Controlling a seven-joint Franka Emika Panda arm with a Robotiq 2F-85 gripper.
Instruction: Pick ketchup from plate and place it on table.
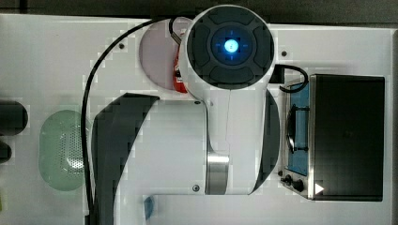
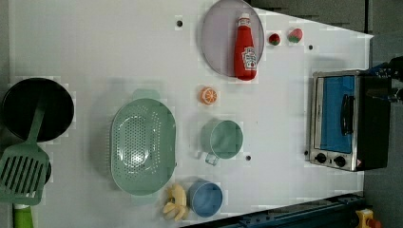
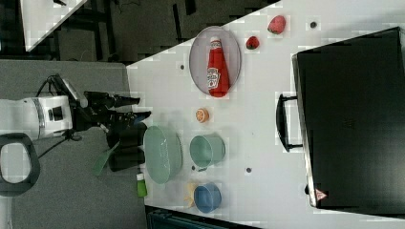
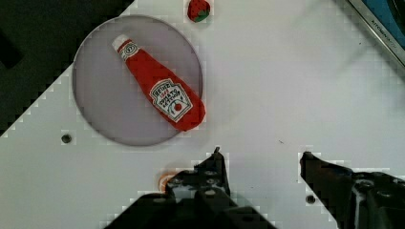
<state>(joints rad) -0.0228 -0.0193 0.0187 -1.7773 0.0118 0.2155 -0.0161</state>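
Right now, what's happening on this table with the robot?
A single robot arm is about to go for the ketchup, but nothing is being handled yet. The bottle lies on its side on the plate, with its base just over the plate's rim. The hand hangs open and empty above the white table, clear of the bottle. Around the table sit a green basket, a teal cup, a blue bowl, an orange slice, two strawberries and a toaster oven.
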